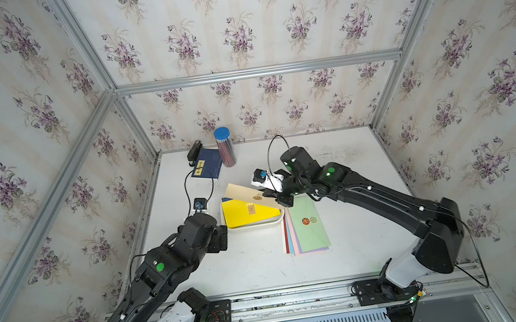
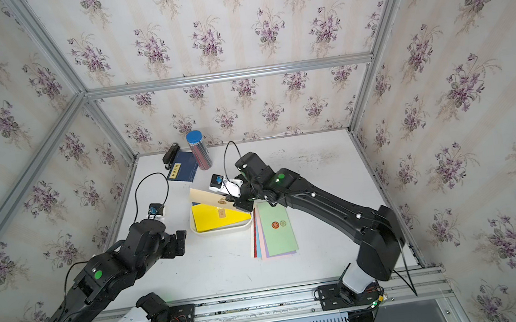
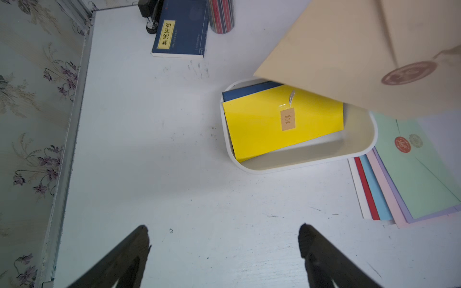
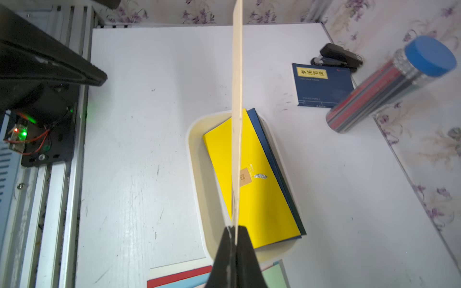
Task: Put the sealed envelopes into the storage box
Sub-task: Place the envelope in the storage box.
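Well, the right pincer (image 4: 234, 228) is pinching a tan envelope (image 1: 247, 195) by its right-hand end, fingers pressed together on the paper. The envelope hangs in the air above the white box (image 1: 258, 227), slanting over the box's far edge, with its free end reaching left and far. The right wrist view shows it edge-on (image 4: 237, 99), as a thin pale strip running out from the fingertips across the box. A round dark seal sits on its face close to the pincer.

The box stands around the middle of the worktop (image 1: 253, 269). Inside it a yellow envelope (image 1: 243, 213) lies flat and a bit askew, with a small brown tag at its centre, and a dark blue envelope (image 3: 249, 91) peeks out from under it along the far side.

Just right of the box lies a fanned stack of envelopes (image 1: 305, 229) on the worktop. A green envelope (image 3: 424, 179) is on top, bearing a red seal and a paler one, with lilac, pink, light blue, red and white edges showing beneath on the left.

The left pincer (image 3: 223, 232) is spread wide and holds nothing, hovering above bare worktop to the left of the box and a little nearer.

In the far left corner are a navy booklet (image 1: 208, 163), a stapler (image 1: 194, 149) and a blue-lidded pencil tube (image 1: 225, 147).
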Robot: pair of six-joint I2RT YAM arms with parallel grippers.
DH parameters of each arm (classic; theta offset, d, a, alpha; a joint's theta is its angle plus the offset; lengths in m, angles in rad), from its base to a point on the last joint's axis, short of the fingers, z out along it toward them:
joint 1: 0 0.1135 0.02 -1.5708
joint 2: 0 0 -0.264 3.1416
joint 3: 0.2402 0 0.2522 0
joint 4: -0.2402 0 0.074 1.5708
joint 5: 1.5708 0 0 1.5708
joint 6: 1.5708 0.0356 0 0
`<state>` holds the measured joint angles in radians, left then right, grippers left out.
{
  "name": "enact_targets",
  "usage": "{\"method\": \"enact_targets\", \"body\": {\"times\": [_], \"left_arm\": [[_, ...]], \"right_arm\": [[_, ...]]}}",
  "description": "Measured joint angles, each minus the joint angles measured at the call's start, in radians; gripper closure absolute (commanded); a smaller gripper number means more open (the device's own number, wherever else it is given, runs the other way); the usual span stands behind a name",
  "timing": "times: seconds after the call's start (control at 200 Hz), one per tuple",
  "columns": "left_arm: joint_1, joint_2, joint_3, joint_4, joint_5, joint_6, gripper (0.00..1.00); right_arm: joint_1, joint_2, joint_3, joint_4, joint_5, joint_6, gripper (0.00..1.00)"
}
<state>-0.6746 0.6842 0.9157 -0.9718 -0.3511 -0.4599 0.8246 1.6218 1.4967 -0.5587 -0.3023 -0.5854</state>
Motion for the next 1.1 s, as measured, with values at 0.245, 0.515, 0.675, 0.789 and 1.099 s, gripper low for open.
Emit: {"method": "enact_targets", "body": {"times": [0.245, 0.515, 0.675, 0.789, 1.099], "left_arm": [[0.000, -0.125, -0.054, 0.026, -0.077, -0.001, 0.00], [-0.002, -0.144, -0.063, 0.043, -0.093, -0.011, 0.00], [-0.013, -0.118, -0.056, 0.043, -0.090, -0.019, 0.00], [-0.020, -0.093, -0.042, 0.038, -0.090, -0.024, 0.00], [-0.029, -0.078, -0.039, 0.024, -0.089, -0.026, 0.00]], "right_arm": [[0.017, 0.293, 0.293, -0.199, 0.056, -0.170, 1.00], [0.023, 0.407, 0.359, -0.282, 0.055, -0.227, 1.00], [0.023, 0.438, 0.360, -0.290, 0.045, -0.242, 1.00], [0.023, 0.457, 0.356, -0.291, 0.027, -0.248, 1.00], [0.025, 0.468, 0.332, -0.262, 0.037, -0.238, 0.68]]}}
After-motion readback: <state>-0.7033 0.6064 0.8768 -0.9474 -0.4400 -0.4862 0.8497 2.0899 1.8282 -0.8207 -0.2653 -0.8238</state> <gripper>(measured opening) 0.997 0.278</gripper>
